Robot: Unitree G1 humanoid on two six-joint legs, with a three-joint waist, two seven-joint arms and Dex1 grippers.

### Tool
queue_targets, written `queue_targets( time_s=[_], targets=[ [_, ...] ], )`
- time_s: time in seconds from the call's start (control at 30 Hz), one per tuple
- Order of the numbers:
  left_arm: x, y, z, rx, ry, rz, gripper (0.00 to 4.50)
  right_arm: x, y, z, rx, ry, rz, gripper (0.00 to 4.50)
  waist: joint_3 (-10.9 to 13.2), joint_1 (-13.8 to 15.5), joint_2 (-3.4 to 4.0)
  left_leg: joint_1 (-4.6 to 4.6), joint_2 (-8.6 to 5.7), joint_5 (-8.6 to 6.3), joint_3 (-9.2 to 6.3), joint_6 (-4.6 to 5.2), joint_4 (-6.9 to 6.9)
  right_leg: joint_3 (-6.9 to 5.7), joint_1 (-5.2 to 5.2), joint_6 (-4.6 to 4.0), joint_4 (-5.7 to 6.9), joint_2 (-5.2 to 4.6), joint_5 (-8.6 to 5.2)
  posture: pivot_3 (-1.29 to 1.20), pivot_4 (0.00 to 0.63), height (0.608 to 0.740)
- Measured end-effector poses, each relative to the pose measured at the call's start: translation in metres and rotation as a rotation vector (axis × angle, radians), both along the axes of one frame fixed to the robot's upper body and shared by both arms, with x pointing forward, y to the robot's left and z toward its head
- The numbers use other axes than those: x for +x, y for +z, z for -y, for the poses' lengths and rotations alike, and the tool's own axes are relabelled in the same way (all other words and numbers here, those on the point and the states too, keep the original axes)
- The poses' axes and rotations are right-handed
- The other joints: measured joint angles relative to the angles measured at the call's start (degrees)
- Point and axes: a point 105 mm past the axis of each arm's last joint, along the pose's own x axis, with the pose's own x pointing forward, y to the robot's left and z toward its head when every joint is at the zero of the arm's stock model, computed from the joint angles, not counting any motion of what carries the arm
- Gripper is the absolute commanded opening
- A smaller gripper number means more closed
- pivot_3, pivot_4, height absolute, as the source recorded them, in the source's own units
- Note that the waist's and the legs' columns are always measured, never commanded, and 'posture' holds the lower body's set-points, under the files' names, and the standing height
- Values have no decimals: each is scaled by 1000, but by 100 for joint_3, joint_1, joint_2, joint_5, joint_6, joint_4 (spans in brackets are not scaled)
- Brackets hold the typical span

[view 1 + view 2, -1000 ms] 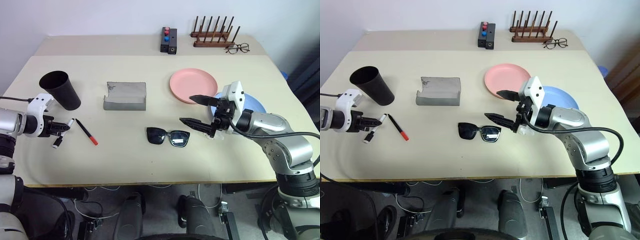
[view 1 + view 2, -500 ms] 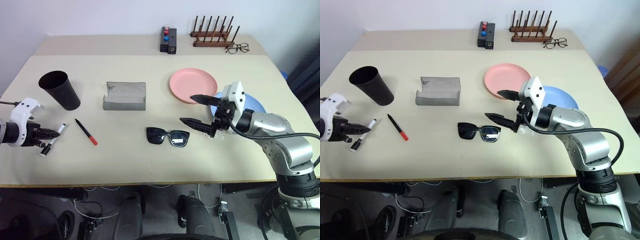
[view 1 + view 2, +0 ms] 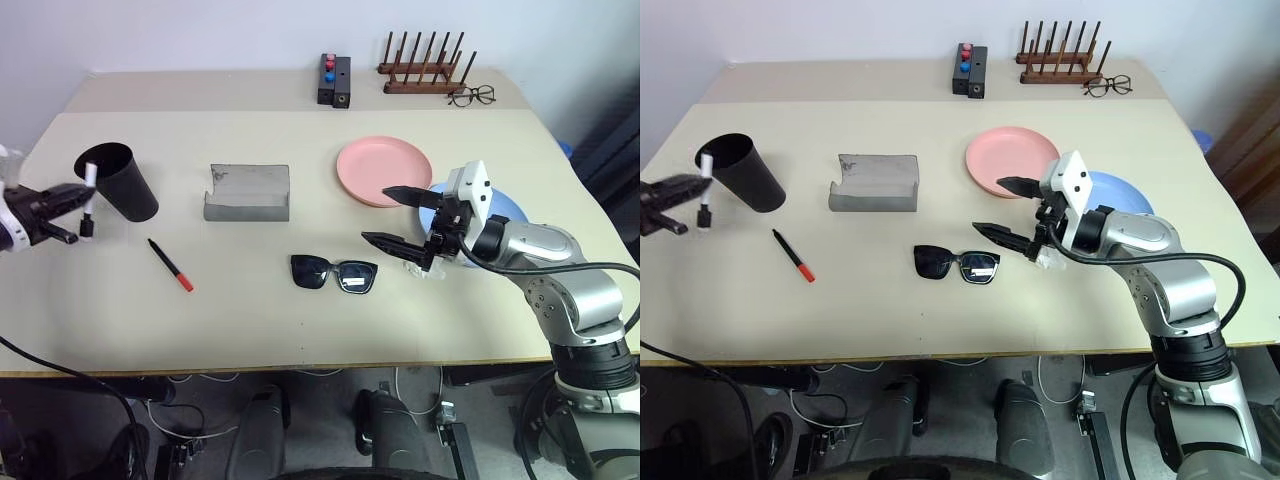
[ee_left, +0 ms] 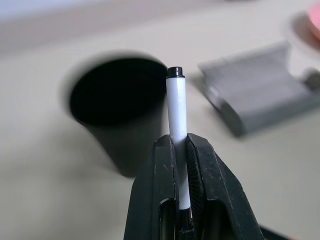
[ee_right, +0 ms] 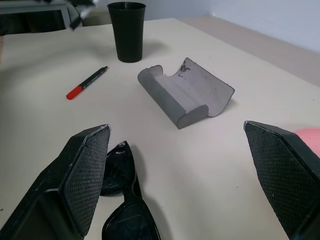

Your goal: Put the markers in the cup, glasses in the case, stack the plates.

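My left gripper [image 3: 82, 195] is shut on a white marker [image 4: 176, 132] with black ends, held upright in the air just left of the black cup [image 3: 118, 181]. A second marker [image 3: 170, 264], dark with a red end, lies on the table in front of the cup. The black sunglasses [image 3: 333, 273] lie mid-table, near the open grey case [image 3: 248, 192]. My right gripper [image 3: 397, 215] hangs open just right of the sunglasses, nothing between its fingers. The pink plate [image 3: 385, 170] sits behind it; the blue plate [image 3: 1124, 190] is partly hidden by my right arm.
At the back edge stand a black block with red and blue knobs [image 3: 336, 79] and a wooden peg rack [image 3: 423, 66], with clear-lens spectacles [image 3: 473, 96] beside it. A crumpled clear wrapper [image 3: 1045, 258] lies under my right gripper.
My left gripper has lifted the white marker off the table, swung it upright and carried it up beside the cup. The right arm has kept still.
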Motion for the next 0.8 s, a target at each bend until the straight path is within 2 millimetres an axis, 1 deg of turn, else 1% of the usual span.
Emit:
queue_targets(
  time_s=[0.17, 0.23, 0.3, 0.43, 0.53, 0.6, 0.7, 0.8],
  targets=[
    [1, 41, -11, -45, 23, 226, 51, 1, 4, -2, 5, 10, 14, 4378, -1, 15, -1, 2, -1, 0, 0, 0, 4, 0, 8, 0, -3, 0, 0, 0, 150, 740],
    [4, 51, -9, -58, 11, 296, 51, 3, 5, -2, 29, 6, 8, 4378, -1, 16, -2, 3, -2, 0, 0, 0, 5, 0, 11, 0, -4, -1, 0, 0, 150, 740],
    [9, 62, -6, -81, 6, 383, 51, 7, 12, -4, 95, 0, 1, 4378, -1, 14, -2, 4, -2, 1, 0, 0, 7, 0, 12, 4, -1, 0, 3, 0, 150, 740],
    [18, 78, -13, -100, 38, 519, 51, 9, 24, 0, 160, -13, 22, 4378, -2, 6, -4, 5, -2, 1, 0, 1, 6, 0, 14, 21, 1, 1, 12, 0, 150, 740],
    [28, 79, -14, -95, 52, 558, 51, 8, 27, 0, 172, -6, 29, 4378, -3, 5, -4, 7, -2, 2, 0, 1, 6, 0, 14, 22, 2, 2, 13, 0, 150, 740],
    [37, 79, -12, -123, 49, 581, 51, 8, 28, -1, 174, -5, 29, 4378, -4, 15, -6, 7, -2, 2, 0, 2, 10, -1, 16, 22, 4, 2, 13, 0, 150, 740],
    [47, 79, -11, -140, 48, 607, 51, 8, 28, -1, 174, -6, 31, 4378, -4, 8, -7, 7, -3, 2, 0, 2, 10, -1, 18, 23, 2, 2, 13, 0, 150, 740],
    [55, 73, -6, -150, 28, 621, 51, 8, 28, -1, 174, -12, 33, 4378, -4, 6, -7, 7, -3, 2, 0, 2, 9, -1, 18, 24, 4, 2, 13, 0, 150, 740]
  ],
)
